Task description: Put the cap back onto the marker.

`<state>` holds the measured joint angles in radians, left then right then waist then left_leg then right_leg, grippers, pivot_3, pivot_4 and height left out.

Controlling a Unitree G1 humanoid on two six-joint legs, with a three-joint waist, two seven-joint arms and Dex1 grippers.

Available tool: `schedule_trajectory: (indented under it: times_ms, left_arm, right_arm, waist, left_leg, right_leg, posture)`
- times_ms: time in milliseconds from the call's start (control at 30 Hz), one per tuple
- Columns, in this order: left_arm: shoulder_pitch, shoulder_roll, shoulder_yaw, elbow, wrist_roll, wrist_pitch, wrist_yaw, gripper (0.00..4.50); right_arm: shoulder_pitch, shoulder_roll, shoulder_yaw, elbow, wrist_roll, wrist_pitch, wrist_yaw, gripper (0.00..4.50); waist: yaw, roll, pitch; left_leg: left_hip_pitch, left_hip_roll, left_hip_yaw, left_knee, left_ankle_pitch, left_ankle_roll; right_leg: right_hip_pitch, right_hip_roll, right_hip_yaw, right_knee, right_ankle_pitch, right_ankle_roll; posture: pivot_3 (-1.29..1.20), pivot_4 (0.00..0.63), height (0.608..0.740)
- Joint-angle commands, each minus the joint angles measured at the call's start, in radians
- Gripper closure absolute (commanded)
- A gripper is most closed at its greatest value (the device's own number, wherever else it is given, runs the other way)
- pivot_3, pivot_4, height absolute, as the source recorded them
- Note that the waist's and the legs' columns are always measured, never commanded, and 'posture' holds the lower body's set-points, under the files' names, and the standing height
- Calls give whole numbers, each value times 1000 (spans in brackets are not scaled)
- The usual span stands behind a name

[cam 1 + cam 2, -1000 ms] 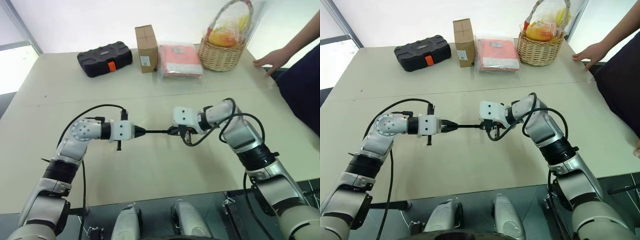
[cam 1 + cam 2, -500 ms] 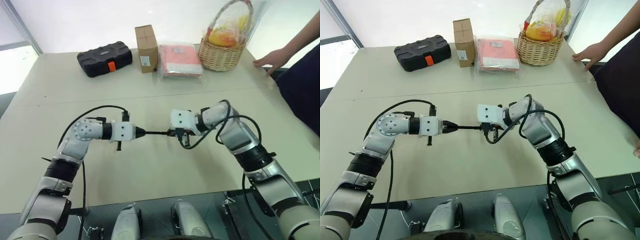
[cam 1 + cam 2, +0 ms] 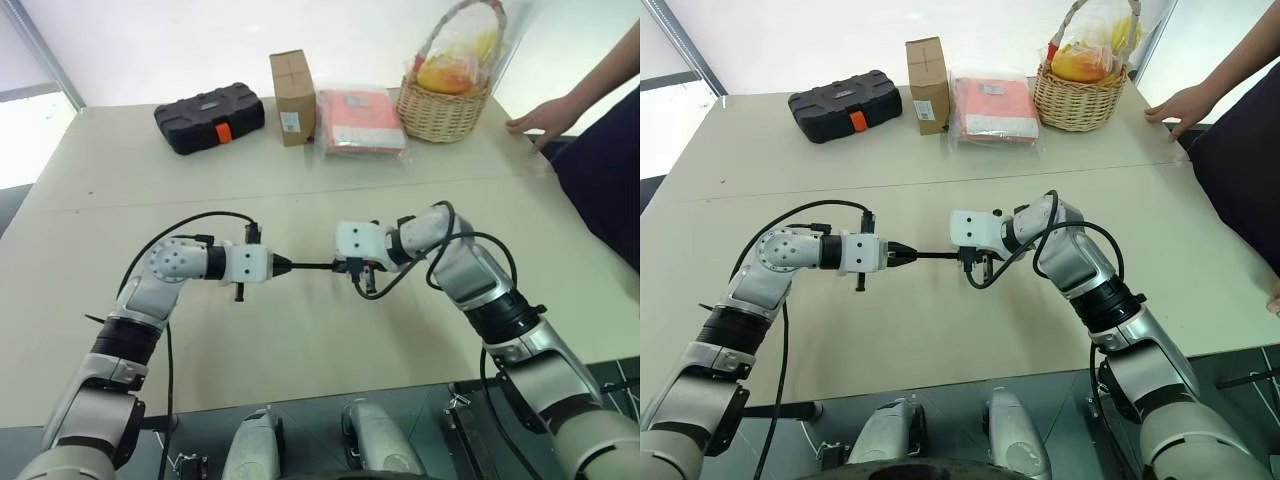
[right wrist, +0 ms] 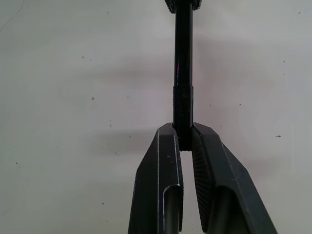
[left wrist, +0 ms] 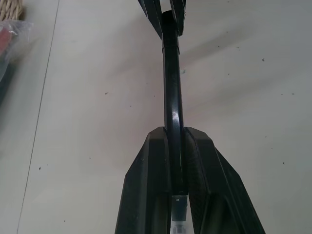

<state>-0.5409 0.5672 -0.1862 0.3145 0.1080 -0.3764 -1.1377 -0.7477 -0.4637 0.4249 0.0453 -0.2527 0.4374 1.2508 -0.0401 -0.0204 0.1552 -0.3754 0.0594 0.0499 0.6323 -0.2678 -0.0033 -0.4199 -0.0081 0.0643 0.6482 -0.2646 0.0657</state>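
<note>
Both arms hold level over the pale beige tabletop [image 3: 300,350], fingertips facing each other. The left gripper [image 3: 283,265] is clamped on the tail end of the thin black pen-like marker [image 3: 312,265]; in the left wrist view the barrel [image 5: 171,97] runs straight out from between its two black fingers [image 5: 151,185]. The right gripper [image 3: 349,266] is clamped on the tiny black cylindrical plastic cap [image 4: 183,105], which sits in line with the barrel at the marker's far end; in the right wrist view the cap already sits over that end, with a seam at its edge. Marker and cap hang above the table, touching nothing else.

Against one second ago: the right gripper has shifted slightly toward the left one, and the exposed length of barrel between them is shorter. The left gripper stays where it was. Objects along the far edge are unchanged.

Far side of the table: a black plastic tool case with an orange latch [image 3: 210,118], an upright brown cardboard box [image 3: 292,84] with a small white label, print unreadable, a flat red packet in clear wrap [image 3: 360,120], and a woven wicker basket holding wrapped yellow goods [image 3: 445,100]. A person's hand [image 3: 540,118] rests on the table's far right edge.
</note>
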Motion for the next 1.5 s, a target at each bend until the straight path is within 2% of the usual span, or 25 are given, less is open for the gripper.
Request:
schedule_trajectory:
  times_ms: [33, 300, 367, 400, 533, 767, 900, 1100, 1333, 1500]
  left_arm:
    - [-41, -67, 14, -117, -105, -28, 48, 4500]
    - [44, -25, 60, -185, -114, 47, 73, 4500]
    - [72, -12, 72, -211, -118, 68, 86, 4500]
    - [85, -5, 77, -222, -121, 78, 93, 4500]
    - [137, 25, 94, -277, -135, 123, 123, 4500]
    - [263, 74, 149, -373, -158, 240, 196, 4500]
    - [370, 71, 231, -463, -215, 418, 275, 4500]
    - [438, 25, 349, -619, -343, 737, 414, 4500]
    - [534, -111, 574, -787, -473, 1152, 709, 4500]
    - [590, -160, 628, -814, -472, 1245, 821, 4500]
  right_arm:
    - [11, 45, 54, -36, 46, -56, 8, 4437]
    - [16, -18, -22, 31, 57, -108, -22, 4437]
    - [10, -29, -42, 47, 76, -109, -23, 3605]
    - [6, -39, -46, 56, 73, -115, -29, 3364]
    - [-6, -76, -61, 85, 70, -164, -54, 1284]
    - [52, -134, -170, -15, 174, -32, -73, 1284]
    - [94, -109, -255, -97, 272, 71, -121, 1284]
    - [115, -109, -345, -237, 479, 203, -98, 1284]
    - [92, -121, -397, -310, 628, 298, -129, 1284]
    - [86, -124, -368, -310, 649, 290, -147, 1284]
  waist:
    - [0, 0, 0]
    - [-2, 0, 0]
    - [-2, 0, 0]
    - [-2, 0, 0]
    - [-1, 0, 0]
    - [-2, 0, 0]
    - [-4, 0, 0]
    - [0, -1, 0]
    - [-5, -1, 0]
    - [-3, -2, -1]
  left_leg:
    - [0, 0, 0, 0, 0, 0]
    - [0, 0, 0, 0, 0, 0]
    - [0, 0, 0, 0, 0, 0]
    - [0, 0, 0, 0, 0, 0]
    - [0, 0, 0, 0, 0, 0]
    - [1, 1, 0, -1, 0, 0]
    - [1, 2, 0, -1, 0, 0]
    - [1, 2, -1, -1, 0, 0]
    - [2, 2, -1, -1, 0, 0]
    - [2, 2, -2, -1, 0, 0]
  right_leg:
    - [0, 0, 0, 0, 0, 0]
    - [0, 0, 0, 0, 0, 0]
    - [0, 0, 0, 0, 0, 0]
    - [0, 0, 0, 0, 0, 0]
    - [0, -1, 0, 0, 0, 0]
    - [0, 0, 0, 0, 0, 0]
    - [0, 0, 1, 0, 0, 0]
    - [1, 0, 0, 0, 0, 0]
    - [2, -1, 0, 0, 0, 0]
    - [2, 0, 0, 0, 0, 0]
  posture:
    - [0, 150, 740]
    - [0, 150, 740]
    - [0, 150, 740]
    - [0, 150, 740]
    - [0, 150, 740]
    - [0, 150, 740]
    - [0, 150, 740]
    - [0, 150, 740]
    - [0, 150, 740]
    - [0, 150, 740]
